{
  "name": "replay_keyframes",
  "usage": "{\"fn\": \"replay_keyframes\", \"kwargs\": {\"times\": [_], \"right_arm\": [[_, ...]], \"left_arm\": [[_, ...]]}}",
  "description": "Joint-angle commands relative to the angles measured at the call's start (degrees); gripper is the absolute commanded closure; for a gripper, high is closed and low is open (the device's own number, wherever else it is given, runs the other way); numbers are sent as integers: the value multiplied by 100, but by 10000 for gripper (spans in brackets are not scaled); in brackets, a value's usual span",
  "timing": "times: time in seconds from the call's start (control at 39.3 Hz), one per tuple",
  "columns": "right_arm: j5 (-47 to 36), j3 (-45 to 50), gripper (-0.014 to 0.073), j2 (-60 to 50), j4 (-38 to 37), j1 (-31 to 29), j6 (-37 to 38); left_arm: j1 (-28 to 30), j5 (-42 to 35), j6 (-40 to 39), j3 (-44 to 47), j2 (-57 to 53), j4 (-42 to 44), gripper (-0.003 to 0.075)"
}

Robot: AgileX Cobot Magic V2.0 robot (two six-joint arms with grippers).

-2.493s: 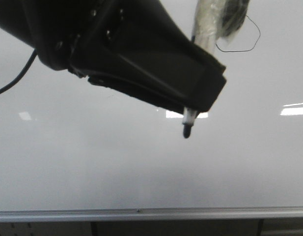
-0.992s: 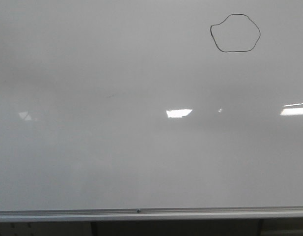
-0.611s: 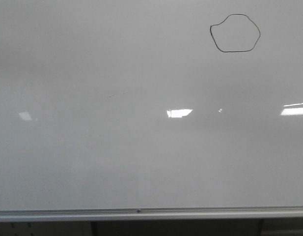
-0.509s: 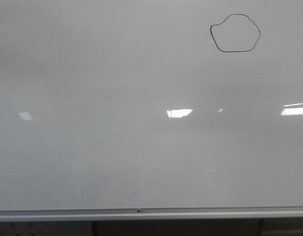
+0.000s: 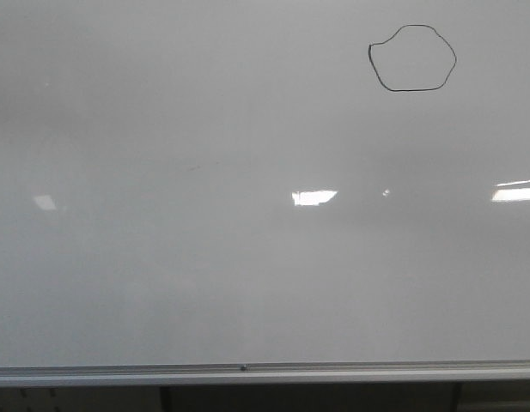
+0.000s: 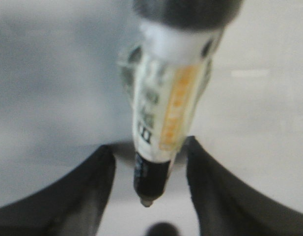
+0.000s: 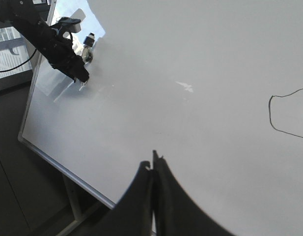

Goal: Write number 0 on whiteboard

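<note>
Where the front view looks onto the whiteboard (image 5: 247, 257), the number 0 (image 5: 412, 57) sits in the upper right of the frame as a closed, lumpy black loop, and the silver rail (image 5: 265, 372) runs along the bottom. Neither arm shows here.

From the left wrist, the left gripper (image 6: 150, 169) has its fingers (image 6: 92, 187) spread, with a marker pen (image 6: 163, 113) between them, tip down; whether the fingers clamp it, I cannot tell.

From the right wrist, the right gripper (image 7: 152, 169) is pressed closed and empty at lower centre, with part of the loop at the right edge and the left arm (image 7: 53, 44) at upper left.
</note>
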Motion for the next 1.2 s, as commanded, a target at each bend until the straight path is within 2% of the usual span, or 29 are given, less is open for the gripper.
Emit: {"fn": "replay_keyframes", "kwargs": {"times": [0.0,0.05,0.1,0.31,0.46,0.66,0.94,0.99,1.17], "right_arm": [[-312,-135,662,59,167,-28,-54],[-317,-135,662,59,167,-28,-54],[-324,-135,662,59,167,-28,-54],[-328,-135,662,59,167,-28,-54],[-335,-135,662,59,167,-28,-54],[-335,-135,662,59,167,-28,-54],[-335,-135,662,59,167,-28,-54],[-335,-135,662,59,167,-28,-54],[-335,-135,662,59,167,-28,-54]], "left_arm": [[-4,-321,-37,-177,-172,-80,130],[-4,-262,-37,-177,-196,-57,76],[-4,-159,-37,-177,-263,25,63],[-4,382,-37,-177,-781,166,101],[-4,564,-37,-32,-1446,86,228],[-4,609,-25,690,-2498,-193,454],[-202,-195,131,2179,-3890,-419,715],[-270,-337,131,2421,-4181,-419,739],[-554,-828,131,3209,-5081,-498,740]]}}
